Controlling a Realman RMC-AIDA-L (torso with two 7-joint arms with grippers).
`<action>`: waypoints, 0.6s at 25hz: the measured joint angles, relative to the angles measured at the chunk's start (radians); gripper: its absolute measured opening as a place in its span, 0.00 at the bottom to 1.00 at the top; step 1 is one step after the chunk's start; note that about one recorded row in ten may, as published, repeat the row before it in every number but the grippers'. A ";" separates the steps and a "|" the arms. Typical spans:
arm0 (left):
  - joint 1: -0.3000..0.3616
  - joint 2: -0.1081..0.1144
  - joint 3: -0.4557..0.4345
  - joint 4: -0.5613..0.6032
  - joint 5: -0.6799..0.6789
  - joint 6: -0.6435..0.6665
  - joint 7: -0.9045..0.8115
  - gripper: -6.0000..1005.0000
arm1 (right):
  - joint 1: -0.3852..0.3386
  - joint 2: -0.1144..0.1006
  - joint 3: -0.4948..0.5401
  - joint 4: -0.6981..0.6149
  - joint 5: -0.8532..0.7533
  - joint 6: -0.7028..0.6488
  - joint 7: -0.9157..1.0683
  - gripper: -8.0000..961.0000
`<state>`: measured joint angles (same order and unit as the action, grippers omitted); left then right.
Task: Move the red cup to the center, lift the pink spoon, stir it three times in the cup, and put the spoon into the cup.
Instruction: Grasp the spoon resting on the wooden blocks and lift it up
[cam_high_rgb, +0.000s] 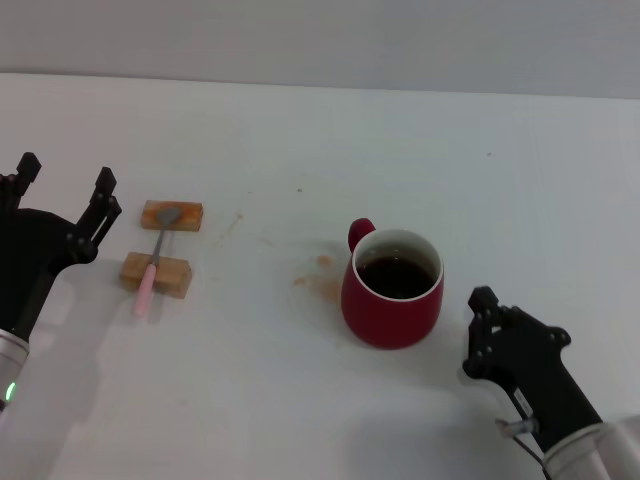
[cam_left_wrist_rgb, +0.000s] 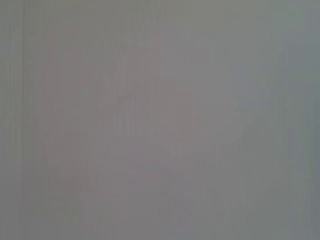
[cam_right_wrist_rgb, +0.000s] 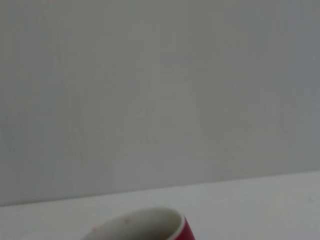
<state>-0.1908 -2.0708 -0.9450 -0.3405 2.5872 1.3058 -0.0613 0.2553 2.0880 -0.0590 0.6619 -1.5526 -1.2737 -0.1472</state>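
Your right gripper (cam_high_rgb: 487, 320) sits low on the white table (cam_high_rgb: 300, 130), just to the right of the squat dark-red ceramic mug (cam_high_rgb: 392, 289) with dark liquid inside; its fingers are closed with nothing between them. Your left gripper (cam_high_rgb: 62, 185) hovers with fingers spread and nothing between them. Just to its right, the small pink-handled metal spoon (cam_high_rgb: 153, 265) lies across two orange-tan wooden blocks (cam_high_rgb: 156, 274), well apart from the mug.

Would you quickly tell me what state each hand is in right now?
Left hand: open, holding nothing, beside the pink spoon.
Right hand: closed, holding nothing, beside the red cup.
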 joint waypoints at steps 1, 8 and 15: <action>0.000 0.000 0.000 0.000 0.000 0.000 0.000 0.83 | -0.012 0.001 -0.002 0.000 0.000 0.000 0.000 0.01; -0.006 0.000 0.000 -0.002 0.002 -0.001 0.000 0.83 | -0.024 0.002 -0.004 -0.005 0.000 0.010 0.000 0.01; 0.001 0.000 0.000 -0.008 0.002 0.005 0.000 0.83 | 0.011 0.003 0.001 -0.004 0.000 0.030 0.000 0.01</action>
<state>-0.1901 -2.0709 -0.9449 -0.3487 2.5890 1.3103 -0.0613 0.2667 2.0906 -0.0579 0.6581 -1.5526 -1.2441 -0.1472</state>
